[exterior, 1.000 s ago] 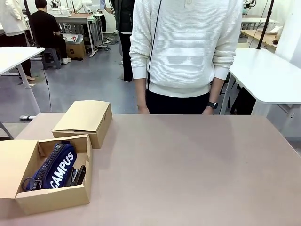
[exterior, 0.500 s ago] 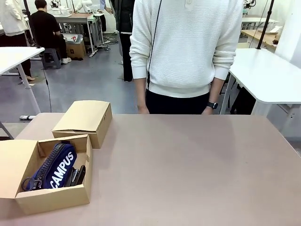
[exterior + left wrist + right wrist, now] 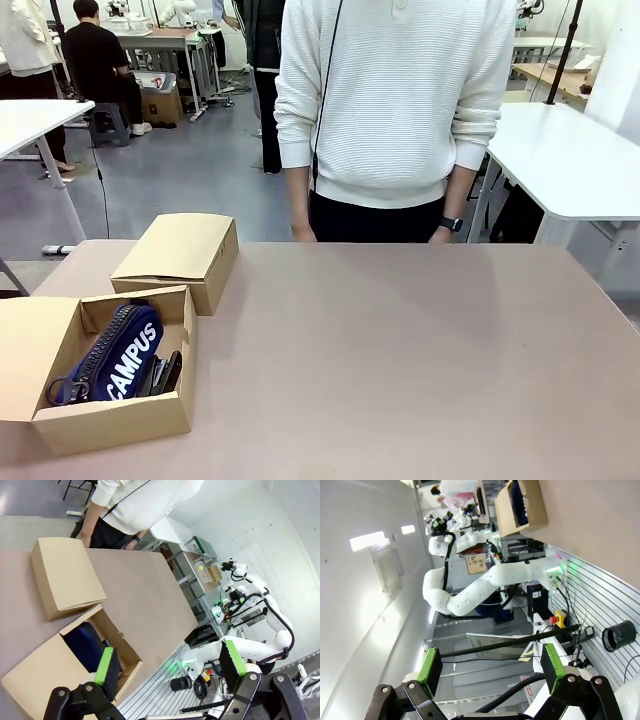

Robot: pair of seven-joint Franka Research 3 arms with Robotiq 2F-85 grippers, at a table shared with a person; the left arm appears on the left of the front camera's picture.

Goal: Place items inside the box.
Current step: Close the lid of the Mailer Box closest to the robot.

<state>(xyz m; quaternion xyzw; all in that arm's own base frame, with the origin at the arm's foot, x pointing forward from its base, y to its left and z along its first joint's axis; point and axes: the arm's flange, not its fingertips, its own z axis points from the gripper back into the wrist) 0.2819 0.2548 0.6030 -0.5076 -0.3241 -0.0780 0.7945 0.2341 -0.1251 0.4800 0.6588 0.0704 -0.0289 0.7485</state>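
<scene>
The navy pencil case (image 3: pixel 113 360) lettered "CAMPUS" lies lengthwise inside the open cardboard box (image 3: pixel 112 422), its zip side towards the box's left wall and its ring pull at the near end; a black stapler (image 3: pixel 164 373) lies just beside it, between the case and the box's right wall, too dark to make out in detail; the box stands at the near left corner of the bench (image 3: pixel 400 360), with its lid flap (image 3: pixel 28 345) folded out flat towards the left edge; a closed cardboard box (image 3: pixel 178 252) sits just behind it, nearer the far edge, and whether the two touch I cannot tell; a person in a white knit top (image 3: pixel 395 100) stands at the far edge, arms down, hands at the bench's rim; the left pincer (image 3: pixel 169 661) hangs above the open box with its green pads spread wide and nothing between them; the right pincer (image 3: pixel 489 664) is likewise spread wide and empty, looking past the bench's near edge, with the open box seen far off at the top of its view.
</scene>
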